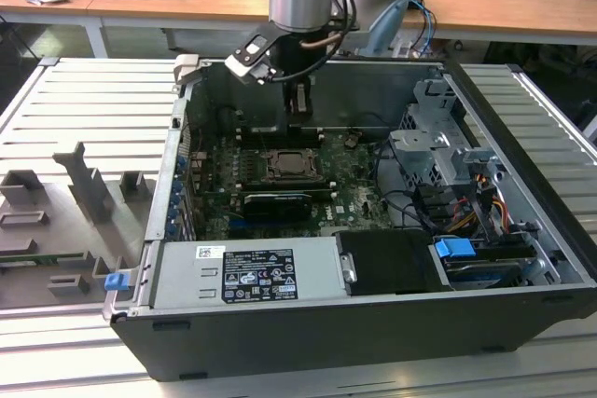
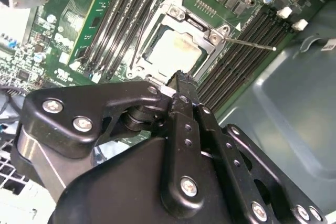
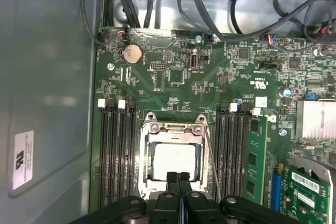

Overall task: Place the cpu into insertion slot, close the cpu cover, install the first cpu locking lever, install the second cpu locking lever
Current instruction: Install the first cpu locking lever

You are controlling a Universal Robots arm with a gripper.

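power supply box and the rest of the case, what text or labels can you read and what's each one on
No text can be read; all print is too small or blurred.
Power supply box: black label with white print, unreadable.
Case wall: white sticker in the first wrist view, unreadable.
Green circuit board: tiny white markings, unreadable.

The gripper (image 1: 298,114) hangs inside the open computer case (image 1: 373,328), the insertion slot (image 1: 297,167) just below it.
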